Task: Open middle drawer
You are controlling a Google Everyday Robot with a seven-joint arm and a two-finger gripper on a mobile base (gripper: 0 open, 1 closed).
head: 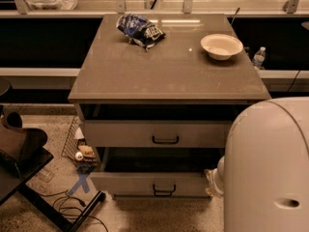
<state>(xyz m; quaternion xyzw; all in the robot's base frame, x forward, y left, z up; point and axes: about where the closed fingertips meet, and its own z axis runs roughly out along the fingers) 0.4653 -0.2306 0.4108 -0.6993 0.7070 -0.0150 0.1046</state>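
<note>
Middle drawer (140,183) sits pulled out at 6 o'clock below the worktop (169,76), its dark inside showing. At the drawer's 3 o'clock end the gripper (215,180) is mostly hidden; open or closed, I cannot tell.

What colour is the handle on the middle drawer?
Black handle, clearest in the camera view. The gripper is hidden behind the white robot body.

Grey-beige middle drawer (130,183), black handle (164,191); claw hidden behind white arm (270,168).
</note>
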